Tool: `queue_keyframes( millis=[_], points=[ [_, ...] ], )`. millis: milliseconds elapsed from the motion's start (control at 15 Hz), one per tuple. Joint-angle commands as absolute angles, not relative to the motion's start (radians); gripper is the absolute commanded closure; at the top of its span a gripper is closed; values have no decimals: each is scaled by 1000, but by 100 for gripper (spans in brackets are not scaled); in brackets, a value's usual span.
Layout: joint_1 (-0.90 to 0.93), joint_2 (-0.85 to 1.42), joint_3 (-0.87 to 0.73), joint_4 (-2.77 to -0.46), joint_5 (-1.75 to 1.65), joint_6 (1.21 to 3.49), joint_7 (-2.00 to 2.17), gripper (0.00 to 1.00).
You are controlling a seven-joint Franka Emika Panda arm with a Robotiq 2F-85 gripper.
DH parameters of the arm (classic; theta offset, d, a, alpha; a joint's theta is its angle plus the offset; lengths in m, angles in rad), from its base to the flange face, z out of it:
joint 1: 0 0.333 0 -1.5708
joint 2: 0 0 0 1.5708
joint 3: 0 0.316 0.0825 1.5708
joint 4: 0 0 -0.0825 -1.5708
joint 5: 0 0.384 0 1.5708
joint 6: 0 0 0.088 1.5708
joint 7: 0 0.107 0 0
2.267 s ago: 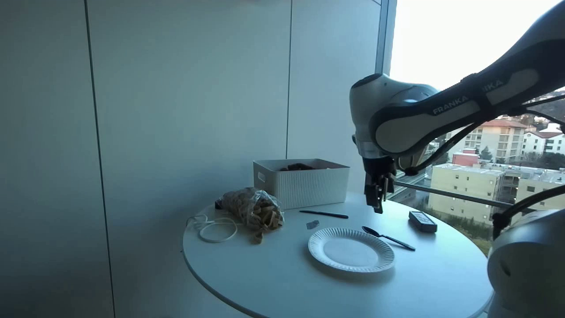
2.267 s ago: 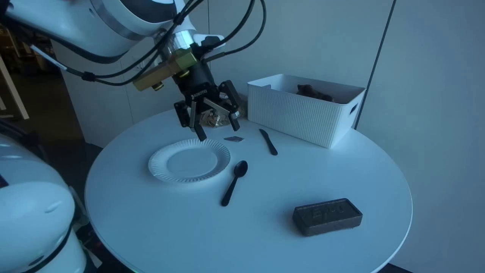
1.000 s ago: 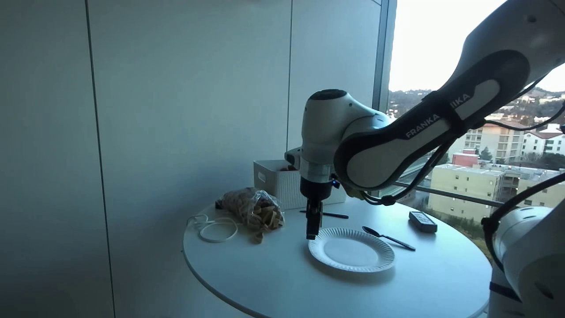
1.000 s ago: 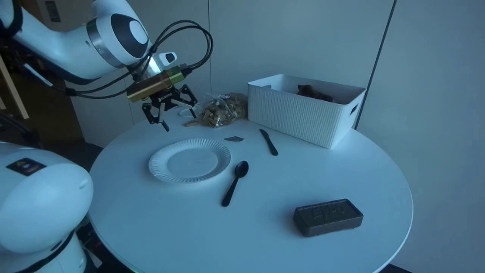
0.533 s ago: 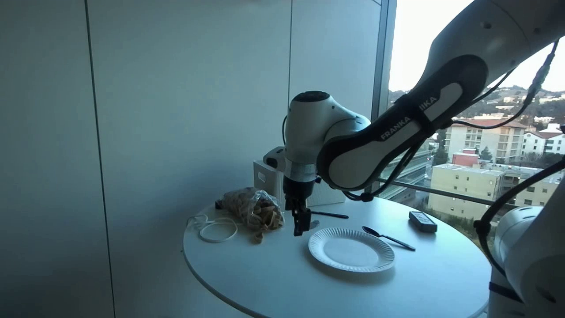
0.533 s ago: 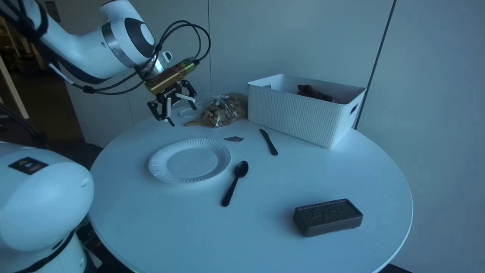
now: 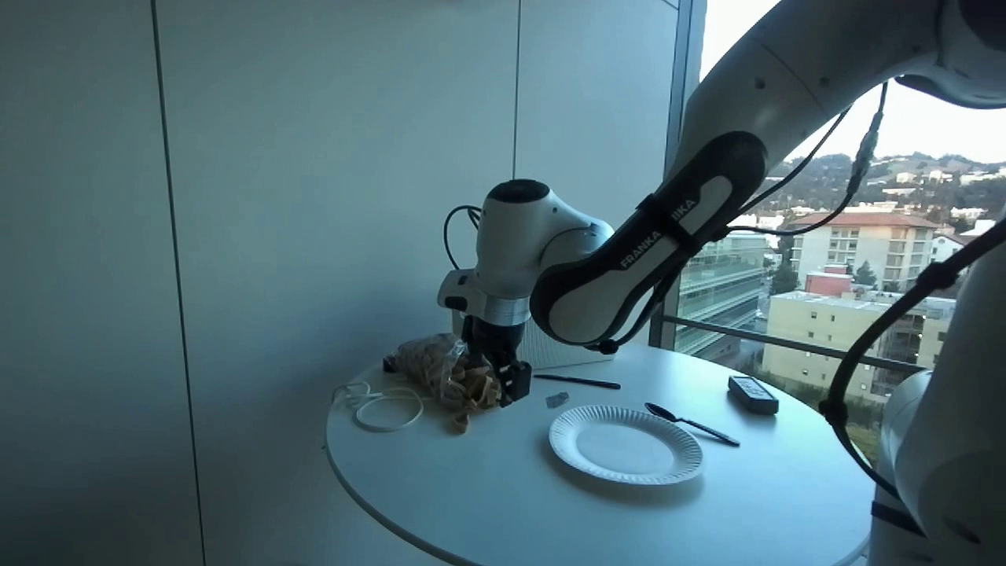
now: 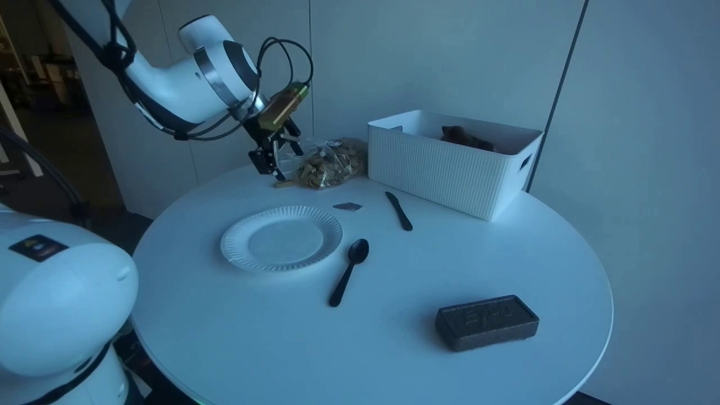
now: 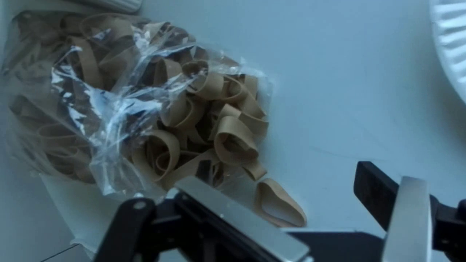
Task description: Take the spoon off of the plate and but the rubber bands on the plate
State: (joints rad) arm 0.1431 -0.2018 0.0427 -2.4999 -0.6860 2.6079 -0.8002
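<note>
Tan rubber bands fill a clear plastic bag (image 8: pixel 332 166), which also shows in the wrist view (image 9: pixel 109 102). A loose rubber band (image 9: pixel 273 186) lies on the table by the bag's open end; it shows in both exterior views (image 7: pixel 460 424) (image 8: pixel 284 184). My gripper (image 9: pixel 284 171) is open and empty, above the table by the loose band and bag; it shows in both exterior views (image 7: pixel 509 393) (image 8: pixel 289 163). One finger overlaps the bag's edge in the wrist view. The white paper plate (image 8: pixel 281 242) is bare. The black spoon (image 8: pixel 358 251) lies on the table beside it.
A white bin (image 8: pixel 450 163) with something dark inside stands behind the bag. A black knife (image 8: pixel 399 211), a grey scrap (image 8: pixel 347 206) and a dark block (image 8: pixel 486 323) lie on the table. A white cable loop (image 7: pixel 389 413) lies near the bag.
My gripper has moved past the plate to the rubber band bag and turned a long way, staying open. The spoon, plate, bag and loose band have not moved.
</note>
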Motion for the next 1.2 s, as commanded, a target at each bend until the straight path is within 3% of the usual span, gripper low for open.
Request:
queue_keyframes(
  millis=[0,800,867,933,1133],
  points=[
    [111,-93,42,-2401,-752,2660,-879,0],
    [46,76,38,-2266,-695,2670,-1020,0],
    [42,84,40,-2267,-657,2685,-1056,25],
    [38,90,41,-2268,-627,2696,-1089,26],
    [32,95,43,-2270,-561,2706,-1163,49]
  ],
)
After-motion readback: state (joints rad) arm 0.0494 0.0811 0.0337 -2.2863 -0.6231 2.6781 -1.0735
